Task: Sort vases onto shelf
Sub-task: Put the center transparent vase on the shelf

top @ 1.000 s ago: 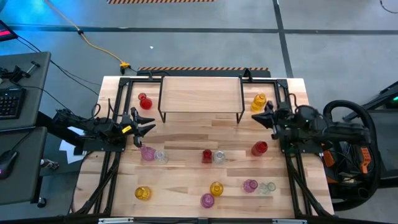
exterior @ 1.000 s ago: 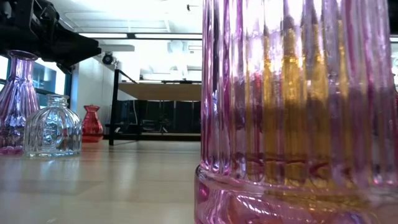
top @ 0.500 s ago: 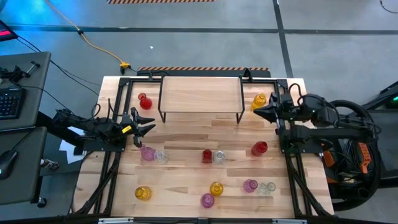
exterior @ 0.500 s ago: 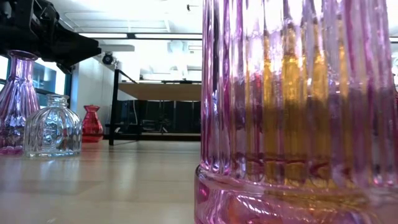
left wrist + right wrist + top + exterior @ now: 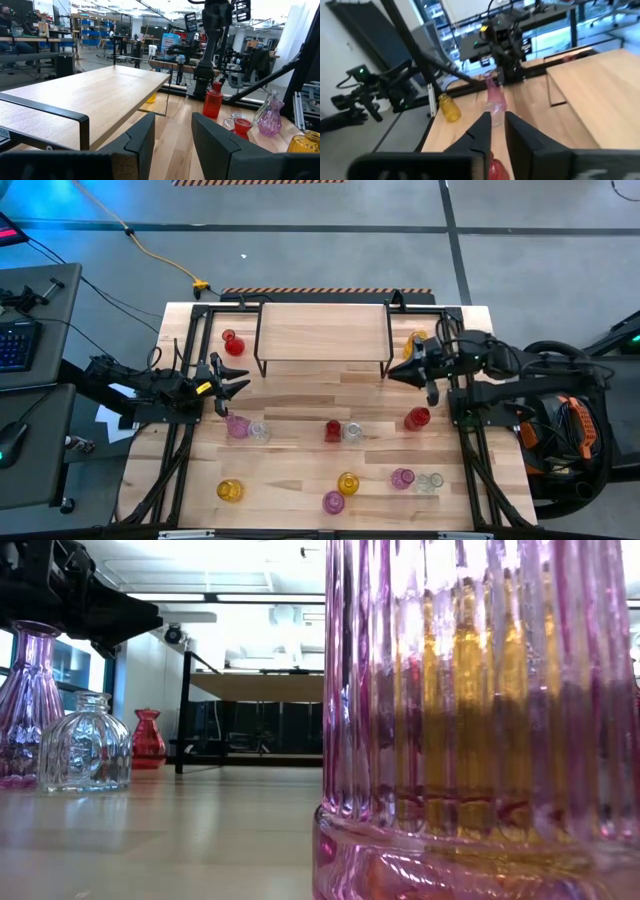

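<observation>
Butcher-block tabletop (image 5: 300, 470) sits on a grey concrete floor, with the shelf (image 5: 322, 332) at 12 o'clock, its top bare. Vases are scattered around: a red one (image 5: 233, 343) off the shelf's left end, a pink (image 5: 237, 425) and clear pair (image 5: 260, 431) toward 9, a yellow one (image 5: 229, 490) near 7, more down by 5.

Left gripper (image 5: 238, 384) hangs at 9 o'clock, fingers a bit apart, holding nothing. Right gripper (image 5: 395, 370) is by the shelf's right end, fingers narrowly parted, empty.

Low view gets mostly blocked by one ribbed pink vase (image 5: 480, 720). Left wrist view shows workbenches and racks behind.
</observation>
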{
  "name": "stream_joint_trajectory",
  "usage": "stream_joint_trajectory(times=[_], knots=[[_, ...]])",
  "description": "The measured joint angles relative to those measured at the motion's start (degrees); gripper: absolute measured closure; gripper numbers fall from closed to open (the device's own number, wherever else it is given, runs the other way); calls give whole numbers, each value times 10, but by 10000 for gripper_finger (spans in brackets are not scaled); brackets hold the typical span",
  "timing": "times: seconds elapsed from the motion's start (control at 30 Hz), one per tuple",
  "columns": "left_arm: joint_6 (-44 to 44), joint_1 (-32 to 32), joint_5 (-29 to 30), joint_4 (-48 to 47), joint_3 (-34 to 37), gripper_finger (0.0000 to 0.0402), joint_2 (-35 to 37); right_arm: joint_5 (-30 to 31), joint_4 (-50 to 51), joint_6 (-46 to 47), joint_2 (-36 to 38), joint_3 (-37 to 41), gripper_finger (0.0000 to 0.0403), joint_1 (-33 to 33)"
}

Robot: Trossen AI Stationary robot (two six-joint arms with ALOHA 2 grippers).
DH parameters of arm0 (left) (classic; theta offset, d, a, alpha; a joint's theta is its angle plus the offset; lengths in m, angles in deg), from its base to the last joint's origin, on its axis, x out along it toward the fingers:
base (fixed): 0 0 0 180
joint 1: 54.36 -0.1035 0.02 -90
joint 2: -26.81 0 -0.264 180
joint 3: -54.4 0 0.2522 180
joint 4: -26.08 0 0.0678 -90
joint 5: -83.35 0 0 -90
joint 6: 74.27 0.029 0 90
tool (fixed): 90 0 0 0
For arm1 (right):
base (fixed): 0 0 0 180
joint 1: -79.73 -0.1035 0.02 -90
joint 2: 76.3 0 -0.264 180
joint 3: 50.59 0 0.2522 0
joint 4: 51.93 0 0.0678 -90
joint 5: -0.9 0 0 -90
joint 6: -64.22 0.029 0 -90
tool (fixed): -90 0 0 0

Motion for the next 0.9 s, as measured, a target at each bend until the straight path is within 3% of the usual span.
stream_joint_trajectory(times=[0.13,0.3,0.43,0.9], knots=[[5,0,0,0,0,282,0,7,0,1,-35,-15,315,-25],[95,0,1,0,0,282,0,7,1,0,-83,-25,270,-65],[110,0,2,0,0,282,0,10,1,0,-126,-28,249,-94],[120,0,2,0,0,282,0,19,9,45,-243,-29,242,-138]])
